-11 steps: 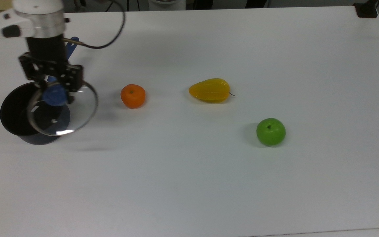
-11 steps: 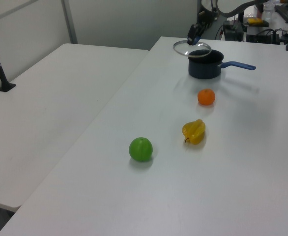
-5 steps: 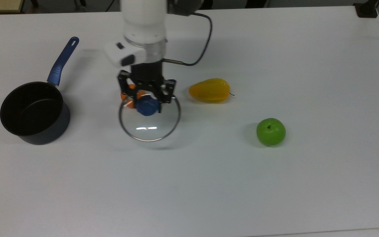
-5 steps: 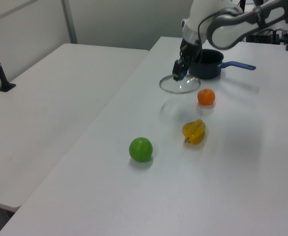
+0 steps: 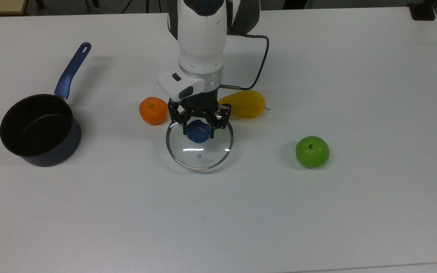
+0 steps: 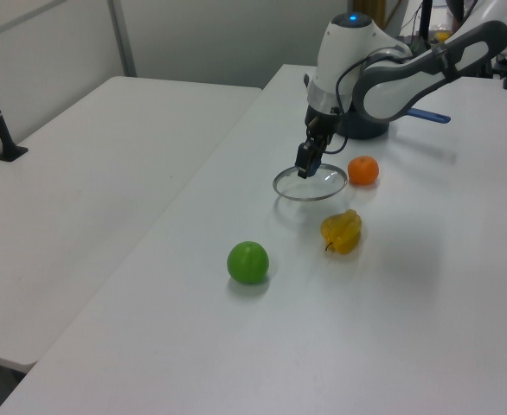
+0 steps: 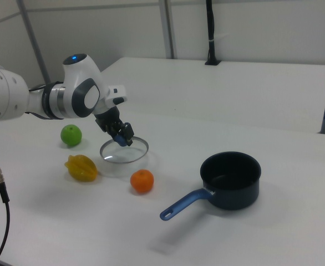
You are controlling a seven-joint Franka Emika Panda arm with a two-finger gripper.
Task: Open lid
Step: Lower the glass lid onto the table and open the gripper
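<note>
Top view, near edge to far edge of the tabletop [image 5: 218,227]. Green apple [image 5: 312,151] toward the top view's right. Lid [image 5: 199,146] at mid-tabletop, lying low over the surface or just on it — contact cannot be told — with the tool [image 5: 198,128] clamped on its blue knob. Orange [image 5: 153,110] and yellow starfruit [image 5: 243,103] flank the tool just beyond. Saucepan [image 5: 38,131], uncovered, well apart toward the top view's left edge. Judged step: set-down, the lid being off. Next move: lower until the rim rests flat, then part the fingers and rise clear of the 2 fruits.
</note>
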